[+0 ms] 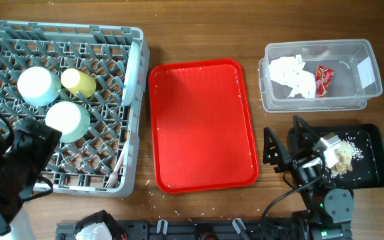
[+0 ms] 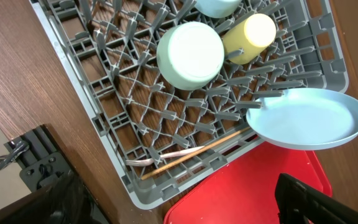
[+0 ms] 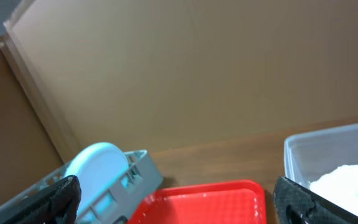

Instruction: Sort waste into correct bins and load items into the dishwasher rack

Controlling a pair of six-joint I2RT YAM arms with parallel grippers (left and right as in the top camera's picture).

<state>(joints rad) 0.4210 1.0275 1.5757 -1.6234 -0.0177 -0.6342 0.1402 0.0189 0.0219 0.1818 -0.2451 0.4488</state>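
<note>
The grey dishwasher rack (image 1: 65,28) stands at the left. It holds two upturned pale bowls (image 1: 39,85) (image 1: 67,120), a yellow cup (image 1: 79,81), the light-blue plate (image 1: 131,73) on edge, and the fork with the wooden stick (image 1: 121,167). The left wrist view shows a bowl (image 2: 190,55), the cup (image 2: 248,38), the plate (image 2: 309,118) and the stick (image 2: 191,155). The clear tub (image 1: 312,45) holds the napkin (image 1: 293,75) and red wrapper (image 1: 324,80). Rice scraps (image 1: 344,157) lie in the black tray (image 1: 372,137). My left gripper (image 1: 39,150) (image 2: 179,211) is open and empty over the rack's front left. My right gripper (image 1: 287,143) (image 3: 182,205) is open and empty beside the black tray.
The flat red serving tray (image 1: 202,127) lies between the rack and the bins, with a few crumbs on it. It also shows in the left wrist view (image 2: 247,193) and the right wrist view (image 3: 204,202). Small crumbs lie on the wooden table near its front edge.
</note>
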